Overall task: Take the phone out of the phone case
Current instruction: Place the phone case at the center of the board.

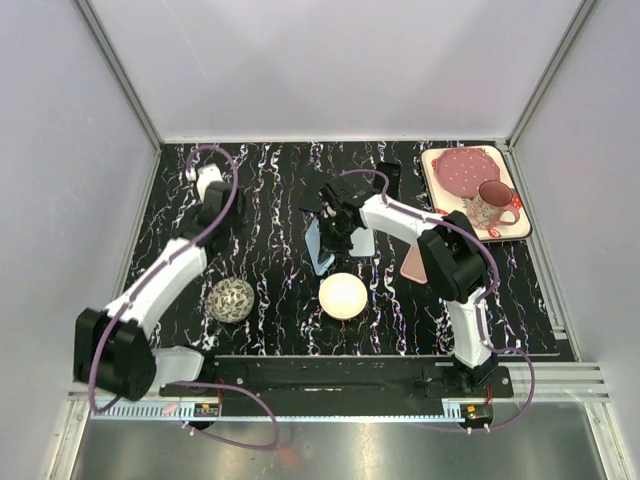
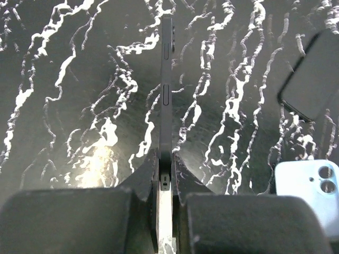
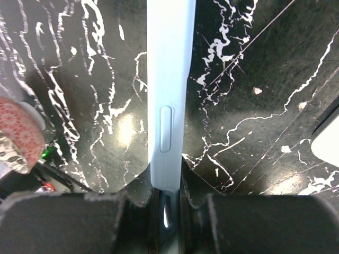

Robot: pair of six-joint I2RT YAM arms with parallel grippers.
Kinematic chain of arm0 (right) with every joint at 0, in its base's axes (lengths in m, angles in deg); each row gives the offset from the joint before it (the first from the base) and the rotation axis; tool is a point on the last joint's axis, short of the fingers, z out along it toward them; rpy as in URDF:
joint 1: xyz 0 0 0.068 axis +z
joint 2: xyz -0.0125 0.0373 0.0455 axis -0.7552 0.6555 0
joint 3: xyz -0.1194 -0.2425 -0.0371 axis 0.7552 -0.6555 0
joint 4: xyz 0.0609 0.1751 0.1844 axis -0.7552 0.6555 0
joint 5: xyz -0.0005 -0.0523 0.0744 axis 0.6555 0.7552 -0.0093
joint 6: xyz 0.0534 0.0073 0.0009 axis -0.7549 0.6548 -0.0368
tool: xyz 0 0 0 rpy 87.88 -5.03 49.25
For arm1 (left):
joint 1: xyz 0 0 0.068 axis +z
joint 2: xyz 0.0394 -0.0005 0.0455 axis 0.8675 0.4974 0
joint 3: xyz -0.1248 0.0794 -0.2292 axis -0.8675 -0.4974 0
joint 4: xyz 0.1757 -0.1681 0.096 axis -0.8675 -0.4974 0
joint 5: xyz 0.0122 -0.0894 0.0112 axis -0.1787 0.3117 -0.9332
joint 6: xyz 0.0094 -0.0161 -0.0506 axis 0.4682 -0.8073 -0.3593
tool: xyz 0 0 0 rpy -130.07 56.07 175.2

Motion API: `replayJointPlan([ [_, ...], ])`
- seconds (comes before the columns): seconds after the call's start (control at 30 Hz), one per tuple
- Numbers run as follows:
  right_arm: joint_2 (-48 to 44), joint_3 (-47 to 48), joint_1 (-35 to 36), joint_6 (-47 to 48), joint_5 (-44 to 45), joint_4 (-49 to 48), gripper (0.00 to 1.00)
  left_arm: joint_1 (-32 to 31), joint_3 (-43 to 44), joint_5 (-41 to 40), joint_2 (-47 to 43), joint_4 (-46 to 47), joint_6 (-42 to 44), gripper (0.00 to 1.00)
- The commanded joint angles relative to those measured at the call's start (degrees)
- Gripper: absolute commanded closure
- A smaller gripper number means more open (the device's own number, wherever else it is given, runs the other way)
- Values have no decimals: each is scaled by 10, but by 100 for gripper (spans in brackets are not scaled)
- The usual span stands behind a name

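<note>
Pinching the phone edge-on, my left hand has its fingers pressed against the two flat faces, near one end only. My right hand pinches the light blue phone case the same way, by one end, well apart from the phone.

Judgement: the two look separated, so the removal appears done.

Risks noted: each grip is narrow and sits at one end, so the long free part could pivot or slide out and strike the dark marbled surface. The case looks soft and may flex and slip. Whether either item's far end rests on the surface, I cannot tell.
</note>
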Motion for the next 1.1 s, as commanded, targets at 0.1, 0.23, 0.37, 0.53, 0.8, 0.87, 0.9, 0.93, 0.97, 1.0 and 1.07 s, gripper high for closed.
replayJointPlan([
  [0.1,-32,28,-14,-62,-121,-93,100,72,196,1,141,-177,20,100],
  [0.23,8,46,-9,-111,-170,-168,100,90,252,-6,205,-194,18,100],
  [0.37,39,69,4,-133,-177,-183,100,112,310,19,278,-214,7,100],
  [0.53,66,68,12,-133,-167,-170,92,114,330,21,326,-214,3,100],
  [0.8,52,85,12,-78,-18,-50,23,114,380,21,365,-183,25,100],
  [0.87,32,89,9,-70,31,-26,12,113,391,29,380,-176,31,100],
  [0.9,24,90,10,-68,47,-20,11,113,398,31,387,-176,38,100],
  [0.93,5,89,8,-65,77,-10,11,110,411,36,392,-176,42,100],
  [0.97,-6,86,7,-56,95,-6,9,108,417,41,408,-176,47,100],
  [1.0,-15,84,7,-53,115,-1,1,106,424,42,416,-178,59,100],
  [1.07,-50,76,4,-49,170,18,0,100,447,43,435,-185,65,100],
])
